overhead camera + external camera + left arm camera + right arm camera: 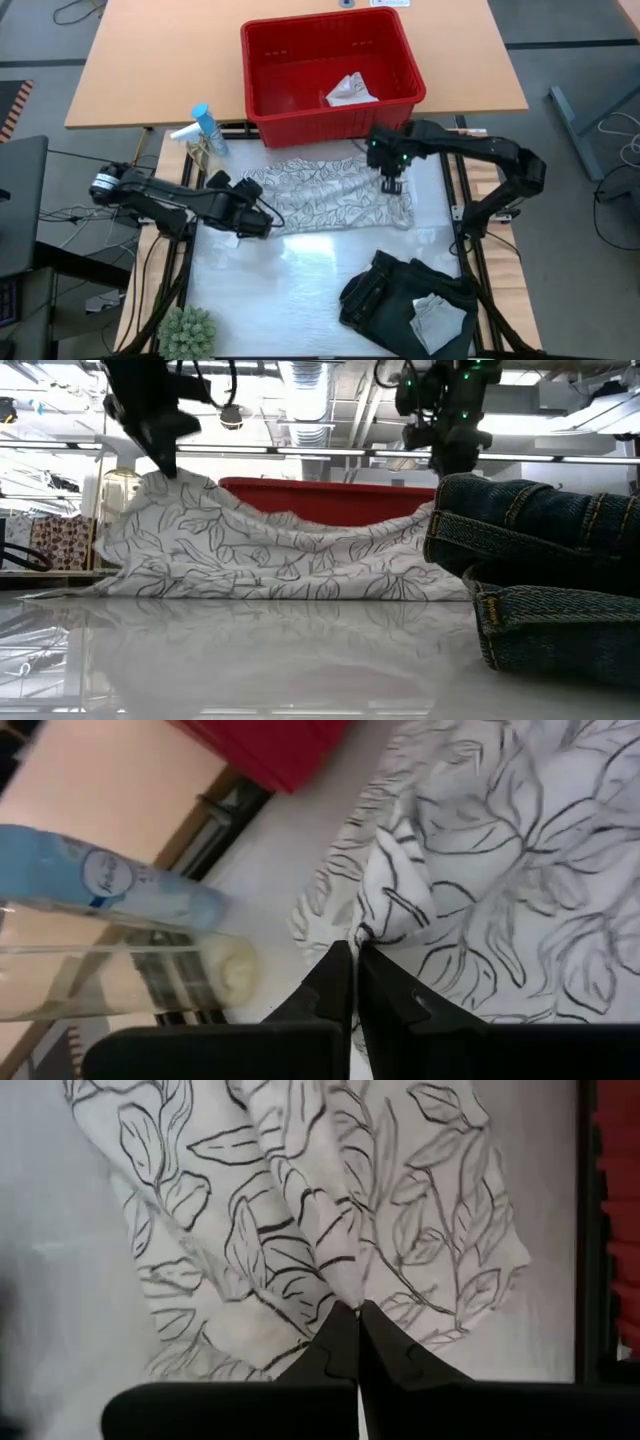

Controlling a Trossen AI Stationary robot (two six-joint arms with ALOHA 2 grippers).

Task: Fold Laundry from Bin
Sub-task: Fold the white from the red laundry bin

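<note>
The white-grey leaf-patterned cloth (325, 195) stretches across the middle of the table in front of the red bin (300, 115). My left gripper (250, 190) is shut on the cloth's left end and my right gripper (391, 187) on its right end. In the low view the cloth (280, 555) rises to a peak under each gripper, sags between them, and its lower edge lies on the table. A small whitish cloth (350, 92) lies in the bin. A dark folded garment (395, 292) lies at the near right with a whitish piece (438, 320) on top. My left gripper pinches a bunched fold at the cloth's left end (372, 925) between its two fingers, slanting down from the table's left. That end is raised into a peak (168, 482); the rest hangs to the table. My right gripper pinches a gathered fold near the cloth's right end (335, 1295) between its two fingers, from above, pointing down. That end is lifted; the cloth fans out below onto the table. In the low view the dark garment hides the grip.
A blue-capped spray bottle (205, 130) lies at the table's far left corner, close to my left gripper. A small green plant (188, 335) stands at the near left corner. The dark garment (540, 575) fills the near right.
</note>
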